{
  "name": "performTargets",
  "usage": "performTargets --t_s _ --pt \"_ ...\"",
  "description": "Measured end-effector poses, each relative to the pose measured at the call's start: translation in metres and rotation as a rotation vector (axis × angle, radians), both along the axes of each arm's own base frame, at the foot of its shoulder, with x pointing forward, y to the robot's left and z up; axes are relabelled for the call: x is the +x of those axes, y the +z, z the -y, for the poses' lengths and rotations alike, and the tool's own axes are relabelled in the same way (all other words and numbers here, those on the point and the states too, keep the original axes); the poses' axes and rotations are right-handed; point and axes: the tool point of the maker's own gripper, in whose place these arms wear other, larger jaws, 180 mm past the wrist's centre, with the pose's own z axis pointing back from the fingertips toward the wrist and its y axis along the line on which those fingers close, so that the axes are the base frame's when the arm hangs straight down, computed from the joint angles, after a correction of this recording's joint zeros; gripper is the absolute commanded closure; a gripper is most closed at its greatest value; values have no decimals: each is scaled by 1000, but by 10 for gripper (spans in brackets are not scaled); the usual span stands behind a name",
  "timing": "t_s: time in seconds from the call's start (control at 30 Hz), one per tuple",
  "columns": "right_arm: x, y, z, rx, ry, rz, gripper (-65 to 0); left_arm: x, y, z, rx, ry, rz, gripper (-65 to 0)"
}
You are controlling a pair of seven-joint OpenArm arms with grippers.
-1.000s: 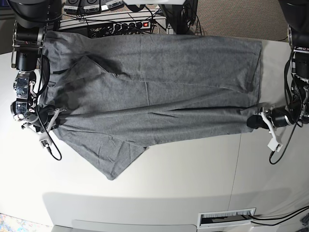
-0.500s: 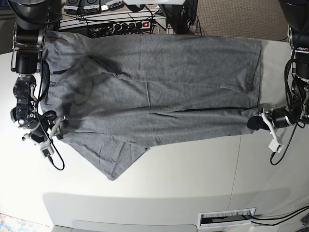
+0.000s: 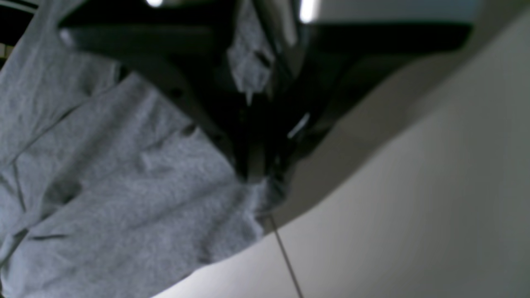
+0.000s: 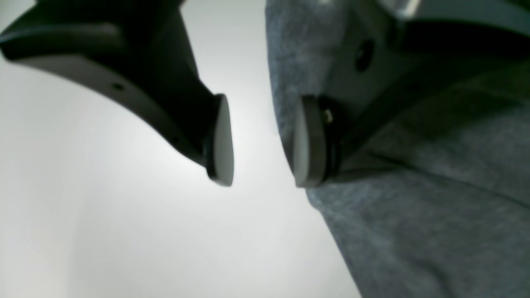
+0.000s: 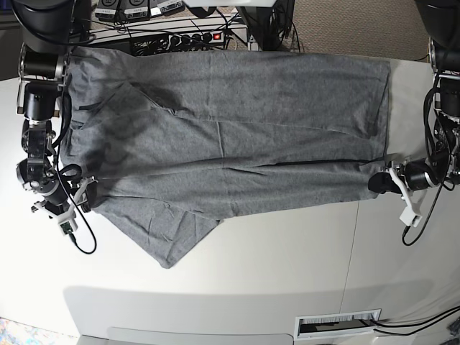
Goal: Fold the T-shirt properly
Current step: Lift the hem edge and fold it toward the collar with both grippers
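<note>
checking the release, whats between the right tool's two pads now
Nothing is held: in the right wrist view the gap between the right tool pads shows only bare table, with the T-shirt edge lying just behind one pad.

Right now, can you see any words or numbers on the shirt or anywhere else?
None can be read.
T-shirt: plain grey, no print or label showing.
Power strip at the table's edge: any markings are too small to read.
Both wrist views: blurred, no text.
</note>
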Motion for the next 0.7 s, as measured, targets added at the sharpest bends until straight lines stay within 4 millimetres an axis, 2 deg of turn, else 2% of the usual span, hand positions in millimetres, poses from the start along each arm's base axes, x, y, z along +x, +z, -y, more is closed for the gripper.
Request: performTargets --t_s 0.23,0.3,0.6,0.7 --pt "16 -11 -15 26 15 0 -252 0 0 0 1 0 0 0" --pt "14 -21 -19 32 16 -23 -252 0 0 0 2 0 0 0" --pt "11 -27 -18 53 -18 -56 -248 0 0 0 1 0 0 0" --pt "9 -29 -18 70 -43 -83 -187 0 0 0 2 0 0 0"
